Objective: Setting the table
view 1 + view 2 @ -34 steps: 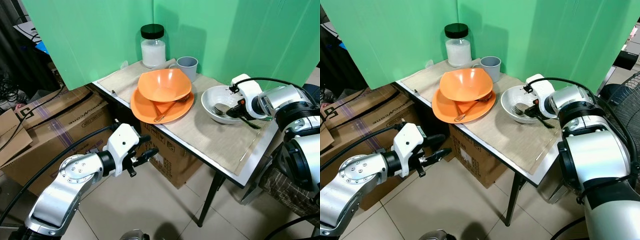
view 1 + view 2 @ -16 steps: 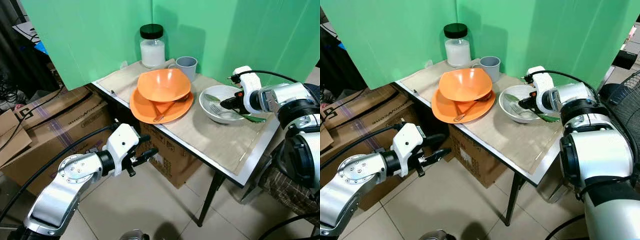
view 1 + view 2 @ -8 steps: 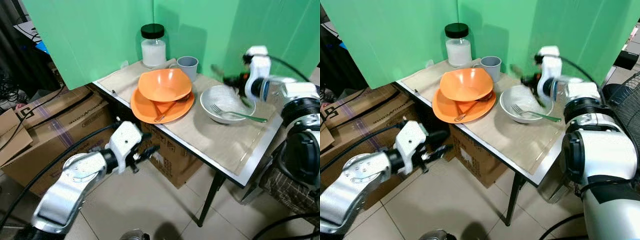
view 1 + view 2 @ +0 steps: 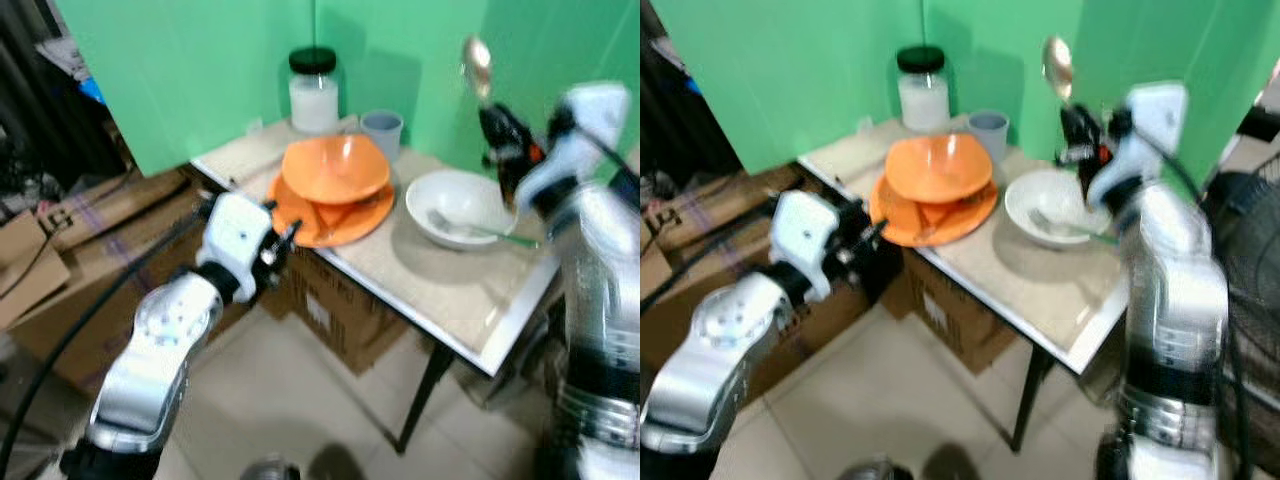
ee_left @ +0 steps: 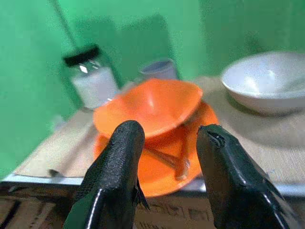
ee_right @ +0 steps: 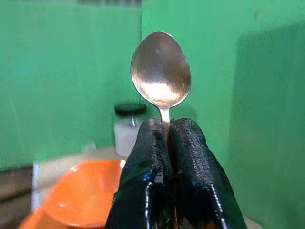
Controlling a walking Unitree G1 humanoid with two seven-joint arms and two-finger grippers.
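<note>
Standing bowl-up in the air above the table's far right side, the shiny metal spoon point(image 6: 161, 76) is pinched by its handle between the closed black fingers point(image 6: 147, 157) of the right gripper point(image 4: 500, 135), raised over the white round bowl point(image 4: 462, 205). A metal fork with a green handle point(image 4: 475, 231) lies in that white bowl, handle resting out over the rim. Left of it, an orange bowl point(image 4: 336, 168) sits on an orange plate point(image 4: 350, 222), with an orange-brown spoon point(image 5: 182, 160) lying on the plate under the bowl's edge. Behind them stand a grey mug point(image 4: 382, 134) and a clear glass jar with a black lid and white contents point(image 4: 313, 91), close to the green backdrop point(image 4: 190, 60). All of it rests on a beige cloth mat point(image 4: 440, 285) covering the small table point(image 4: 497, 364). The left gripper point(image 4: 277, 245) hangs at the table's near-left edge, just short of the orange plate, jaws apart and gripping nothing; its wrist view looks at the orange dishes between its fingers point(image 5: 116, 164). Cardboard boxes point(image 4: 60, 240) sit on the tiled floor point(image 4: 300, 410) to the left and under the table. Eye views are blurred.
</note>
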